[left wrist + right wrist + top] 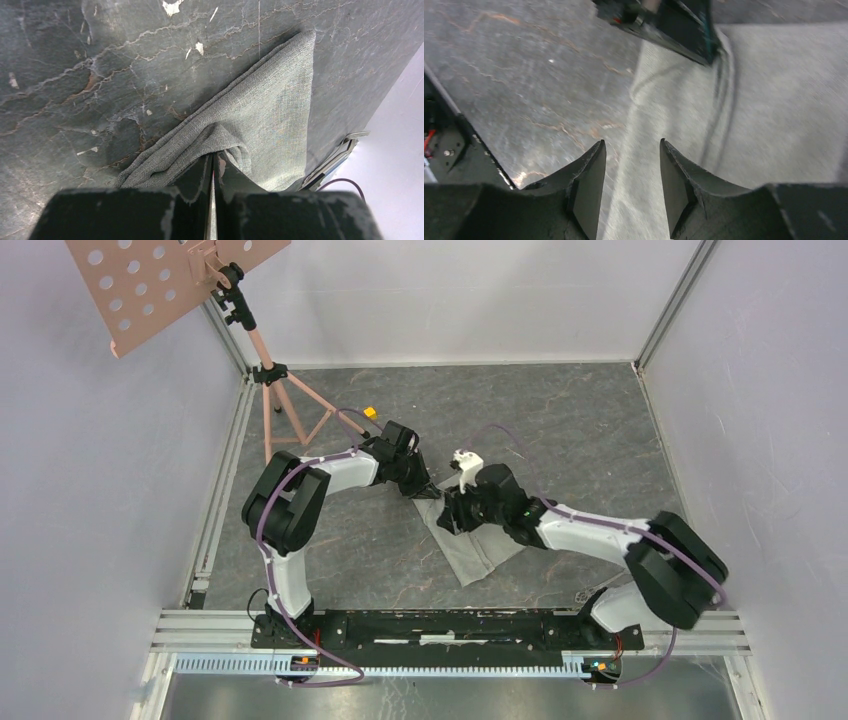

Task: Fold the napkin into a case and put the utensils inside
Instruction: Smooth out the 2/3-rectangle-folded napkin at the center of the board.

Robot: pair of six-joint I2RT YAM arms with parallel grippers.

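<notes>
Roughly mid-table the napkin (482, 558) lay with its long axis running 11 to 5 o'clock, its far end pinched tight in the left gripper (213, 161), while the right gripper (630, 146), jaws apart, hovered seemingly over its middle.

the napkin (482, 558) is a plain, pale grey-green woven cloth, folded into a broad rectangle. it lies slanted on the dark marbled table (560, 420), about midway between the two arms. its near part rests flat. its far end is bunched into a small peak, pinched between the closed fingers of the left gripper (212, 161). soft creases run along its length.
</notes>
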